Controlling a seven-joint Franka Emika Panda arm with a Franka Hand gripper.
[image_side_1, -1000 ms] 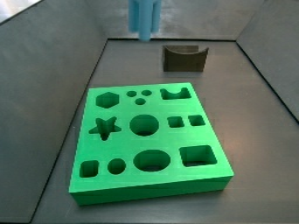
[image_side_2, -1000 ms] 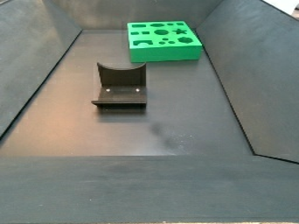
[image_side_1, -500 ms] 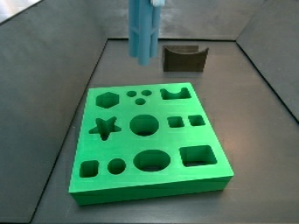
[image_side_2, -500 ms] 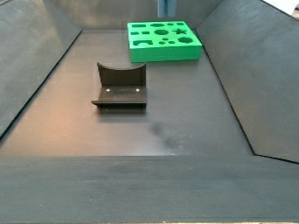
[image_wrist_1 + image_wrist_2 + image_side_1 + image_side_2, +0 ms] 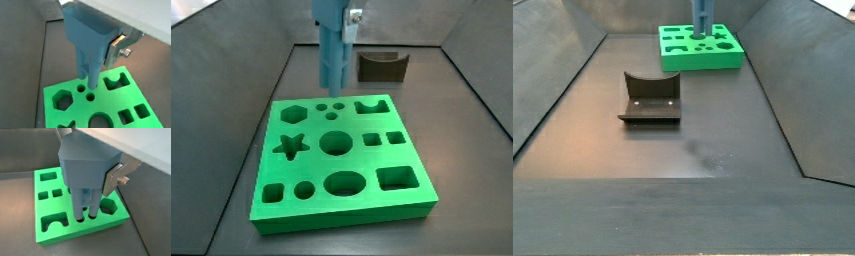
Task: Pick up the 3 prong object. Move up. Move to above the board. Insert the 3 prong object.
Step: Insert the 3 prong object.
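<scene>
Clamping the 3 prong object (image 5: 85,170), hand (image 5: 100,175) apparently hovers over board (image 5: 50,195).

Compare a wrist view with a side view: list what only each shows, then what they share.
Only the wrist view: the gripper with a silver finger against the 3 prong object, whose prongs hang just over the three small round holes. Only the side view: the fixture on the floor in front of the board. Both: the light-blue post above the green board.
</scene>
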